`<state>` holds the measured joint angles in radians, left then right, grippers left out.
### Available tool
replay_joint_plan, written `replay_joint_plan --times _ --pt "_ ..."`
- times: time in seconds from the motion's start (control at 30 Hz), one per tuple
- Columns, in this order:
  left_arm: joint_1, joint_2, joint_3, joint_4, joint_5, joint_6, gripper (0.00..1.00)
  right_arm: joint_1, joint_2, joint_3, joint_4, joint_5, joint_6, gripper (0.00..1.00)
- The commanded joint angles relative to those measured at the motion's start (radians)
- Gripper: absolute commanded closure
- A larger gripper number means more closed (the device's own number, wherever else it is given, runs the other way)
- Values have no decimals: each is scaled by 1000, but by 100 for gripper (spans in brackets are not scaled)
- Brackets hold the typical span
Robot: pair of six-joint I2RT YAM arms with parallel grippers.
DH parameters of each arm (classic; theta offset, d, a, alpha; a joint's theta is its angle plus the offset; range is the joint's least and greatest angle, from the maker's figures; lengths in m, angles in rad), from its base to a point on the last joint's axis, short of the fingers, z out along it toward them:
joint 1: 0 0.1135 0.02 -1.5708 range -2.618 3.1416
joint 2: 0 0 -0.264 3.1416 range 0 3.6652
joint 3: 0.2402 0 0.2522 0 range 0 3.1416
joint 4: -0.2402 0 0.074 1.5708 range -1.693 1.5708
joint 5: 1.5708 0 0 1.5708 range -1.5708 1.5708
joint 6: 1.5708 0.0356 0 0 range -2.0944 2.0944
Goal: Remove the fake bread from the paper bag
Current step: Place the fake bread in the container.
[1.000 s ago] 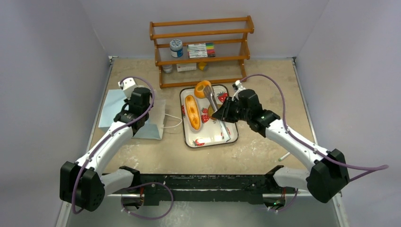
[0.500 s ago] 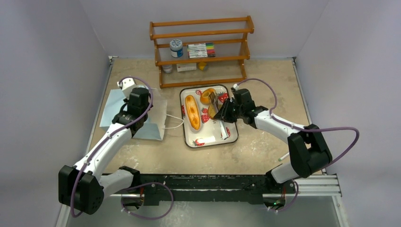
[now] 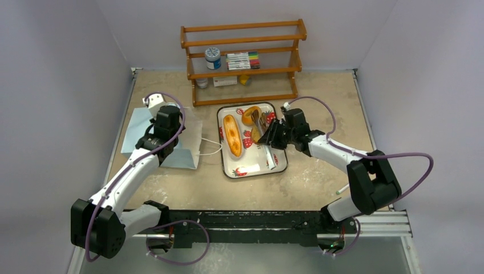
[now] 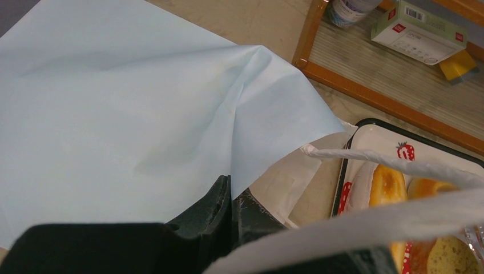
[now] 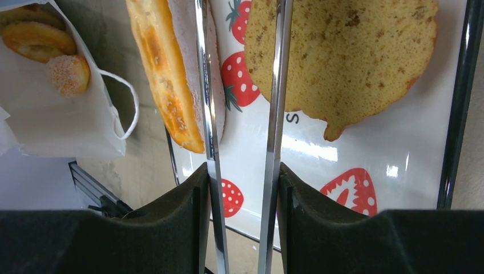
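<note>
My right gripper [image 5: 242, 191] is pressed onto a pair of metal tongs [image 5: 278, 114]. Its two blades run forward between my fingers with a gap between them, and their tips lie beyond the top of my wrist view, so I cannot tell whether they hold anything. If my squeeze is uneven, I expect the tongs to twist in my grip, and the tips would then close crooked on the next piece. The blades hang over the tray [image 5: 376, 154], with the long loaf [image 5: 165, 80] just left of them and the speckled bun [image 5: 348, 51] just right. From above, an orange ring [image 3: 249, 116] sits at the tray's far end beside the tips, and a careless swing could knock it over the rim. Off to my left, well apart from the blades, the bag [image 5: 51, 123] lies on its side with its white mouth toward the tray. Inside it are a second ring [image 5: 37, 35] and a pinkish sugared oval [image 5: 68, 74]. The cord handle [image 5: 128, 97] loops out of the mouth and could snag a blade on the way in. My left gripper [image 4: 231, 208] is closed on the blue paper near the mouth. If that pinch slips, I judge the opening would sag shut or the bag would slide as the tongs push in.
</note>
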<state>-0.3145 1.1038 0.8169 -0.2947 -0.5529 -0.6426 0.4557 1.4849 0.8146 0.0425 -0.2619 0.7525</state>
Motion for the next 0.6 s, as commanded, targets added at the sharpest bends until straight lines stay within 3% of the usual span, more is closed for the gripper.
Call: replay_joint_plan --times 0.0,0.07,0.57 --pt "5 1 53 50 16 9 100 -9 -52 -10 33 -26 13 56" --pt "5 2 58 47 16 11 100 -12 -68 -20 26 -21 16 53" --pt "5 -14 61 28 14 18 100 -16 -157 -59 -4 -4 27 52"
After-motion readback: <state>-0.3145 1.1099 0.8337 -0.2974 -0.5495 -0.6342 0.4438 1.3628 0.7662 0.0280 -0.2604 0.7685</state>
